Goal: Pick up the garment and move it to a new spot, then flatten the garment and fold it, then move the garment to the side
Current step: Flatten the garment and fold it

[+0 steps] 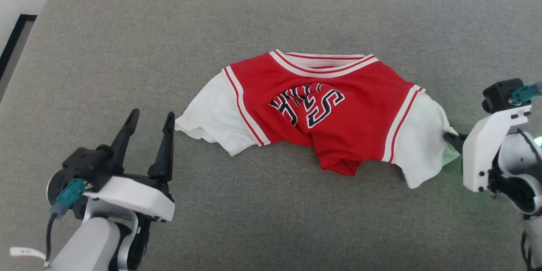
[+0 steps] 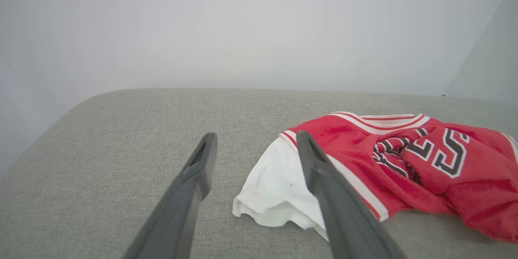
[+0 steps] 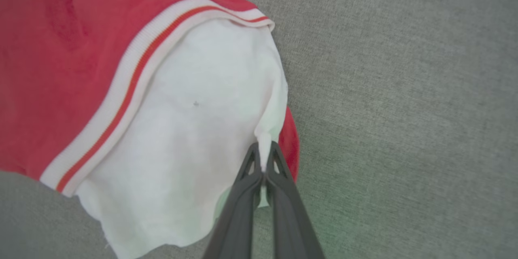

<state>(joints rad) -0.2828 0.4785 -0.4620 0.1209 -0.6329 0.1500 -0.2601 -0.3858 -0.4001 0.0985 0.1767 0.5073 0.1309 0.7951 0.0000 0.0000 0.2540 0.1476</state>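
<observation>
The right pincer (image 3: 264,151) is closed on a small fold at the outer edge of the garment's white sleeve (image 3: 190,129). From where I stand it looks like a thin bite: only a narrow peak of cloth rises between the fingertips, with a sliver of red just behind it. In the head view that pincer (image 1: 450,137) sits at the right end of the shirt, low against the grey padded surface (image 1: 271,220).

The garment (image 1: 364,106) lies near the middle of the surface, collar away from the robot. The red body is bunched, so the lettering (image 1: 311,106) is creased and the hem is tucked under. The other white sleeve (image 1: 211,114) spreads out toward the left pincer (image 1: 152,115), which stands open just beside it and touches nothing. Its wrist view shows the pincer (image 2: 255,135) with the sleeve end (image 2: 271,186) close to its right finger.

The pick-up seems to be the step in hand. I'd say the right arm should rise slowly, since so little of this soft, thin cloth is held and a jerk could pull it free. Lifted by one sleeve, the shirt would probably hang in a twisted rope. It would go better if the left pincer closed on the near sleeve edge first, so both ends rise together and the body hangs open, ready to be laid flat at the new spot.
</observation>
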